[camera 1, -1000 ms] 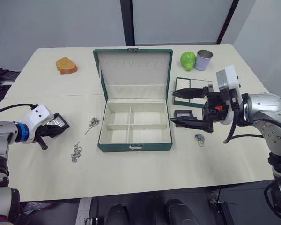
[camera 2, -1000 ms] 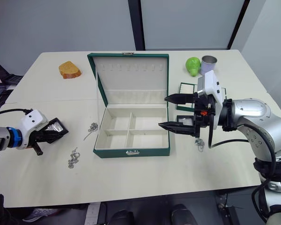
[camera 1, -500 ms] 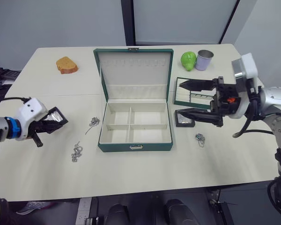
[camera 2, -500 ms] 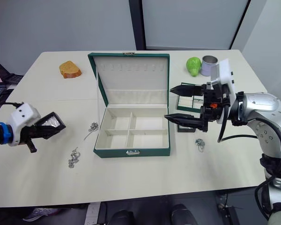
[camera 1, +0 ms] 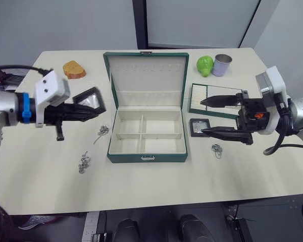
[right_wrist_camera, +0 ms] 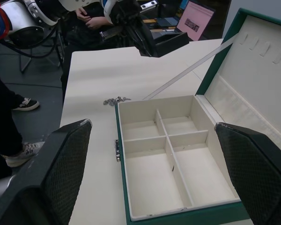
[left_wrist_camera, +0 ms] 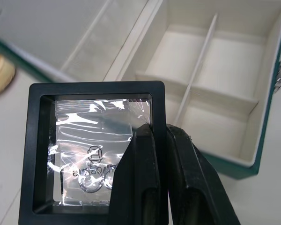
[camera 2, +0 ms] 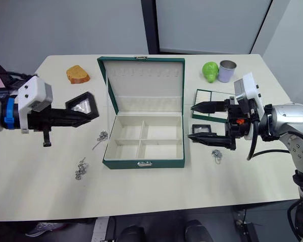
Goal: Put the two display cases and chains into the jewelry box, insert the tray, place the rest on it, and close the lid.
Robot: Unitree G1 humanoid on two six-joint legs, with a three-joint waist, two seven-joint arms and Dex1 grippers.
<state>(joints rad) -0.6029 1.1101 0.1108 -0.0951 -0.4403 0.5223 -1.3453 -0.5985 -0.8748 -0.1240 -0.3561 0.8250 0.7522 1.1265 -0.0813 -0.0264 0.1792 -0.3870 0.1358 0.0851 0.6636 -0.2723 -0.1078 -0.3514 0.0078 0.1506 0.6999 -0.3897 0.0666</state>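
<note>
I've swung my left gripper (camera 1: 93, 112), clamped on one display case (camera 1: 90, 99), in toward the jewelry box (camera 1: 147, 136), now at its 9 o'clock. My right gripper (camera 1: 211, 116) has backed off, spread wide.

A cream counter (camera 1: 156, 181) is seen carrying the open jewelry box (camera 1: 147, 157) at its middle. Two bunches of chains (camera 1: 101, 130) are laid to the box's left, a third (camera 1: 216, 148) to its right. A display case (camera 1: 197, 127) is set just right of the box, with the tray (camera 1: 198, 99) behind it. A bread slice (camera 1: 73, 69), a green fruit (camera 1: 204, 64) and a can (camera 1: 221, 64) are placed along the far edge.
</note>
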